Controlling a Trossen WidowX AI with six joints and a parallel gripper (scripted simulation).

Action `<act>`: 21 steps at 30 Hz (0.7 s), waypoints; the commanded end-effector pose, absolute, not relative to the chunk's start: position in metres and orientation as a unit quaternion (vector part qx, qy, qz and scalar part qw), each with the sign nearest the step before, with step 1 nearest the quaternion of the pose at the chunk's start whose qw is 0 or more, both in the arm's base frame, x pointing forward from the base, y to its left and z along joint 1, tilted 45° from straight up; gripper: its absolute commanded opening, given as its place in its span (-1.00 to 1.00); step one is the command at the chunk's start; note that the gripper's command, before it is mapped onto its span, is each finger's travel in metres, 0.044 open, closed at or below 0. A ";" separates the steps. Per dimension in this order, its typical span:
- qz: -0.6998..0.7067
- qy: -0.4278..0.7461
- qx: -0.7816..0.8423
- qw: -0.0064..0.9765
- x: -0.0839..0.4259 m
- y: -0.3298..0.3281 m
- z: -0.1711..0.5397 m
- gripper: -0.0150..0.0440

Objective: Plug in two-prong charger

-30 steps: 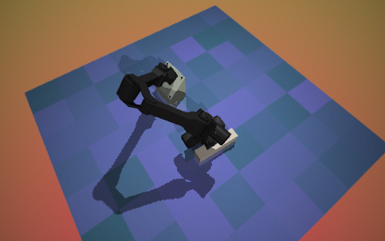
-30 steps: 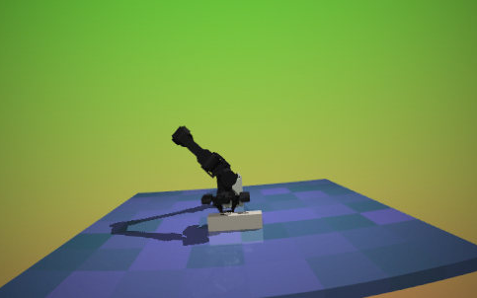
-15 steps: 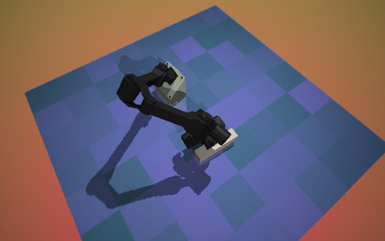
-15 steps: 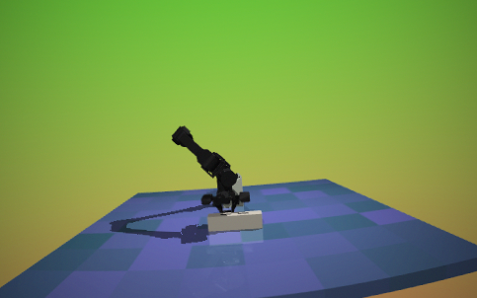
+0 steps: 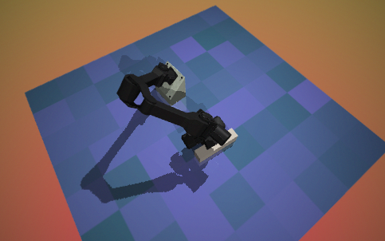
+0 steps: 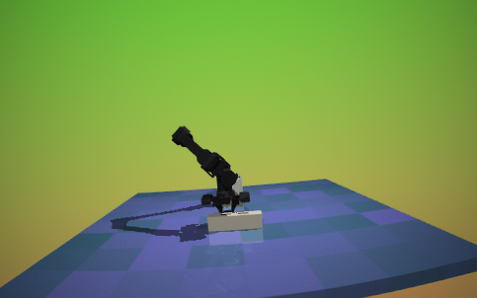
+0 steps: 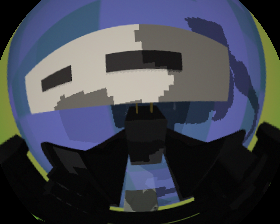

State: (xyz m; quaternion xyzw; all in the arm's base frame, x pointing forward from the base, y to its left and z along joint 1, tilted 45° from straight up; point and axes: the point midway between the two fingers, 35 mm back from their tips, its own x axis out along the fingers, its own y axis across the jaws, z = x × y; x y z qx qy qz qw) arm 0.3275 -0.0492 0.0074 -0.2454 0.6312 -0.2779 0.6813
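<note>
Checkered blue floor point(image 5: 281, 120) bears boxy beige power strip point(image 7: 71, 63); gripper point(image 7: 143, 137) clamps dark charger point(image 7: 143, 132).

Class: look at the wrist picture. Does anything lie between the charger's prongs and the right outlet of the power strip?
Nothing visible does. The charger, held in the gripper, points its prongs at the right outlet of the power strip, with only open space between.
</note>
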 end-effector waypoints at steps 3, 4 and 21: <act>-0.277 0.632 -0.249 0.679 0.329 -0.049 0.008 -0.49; -0.277 0.632 -0.249 0.679 0.330 -0.049 0.008 -0.49; -0.277 0.632 -0.249 0.679 0.335 -0.049 0.008 -0.49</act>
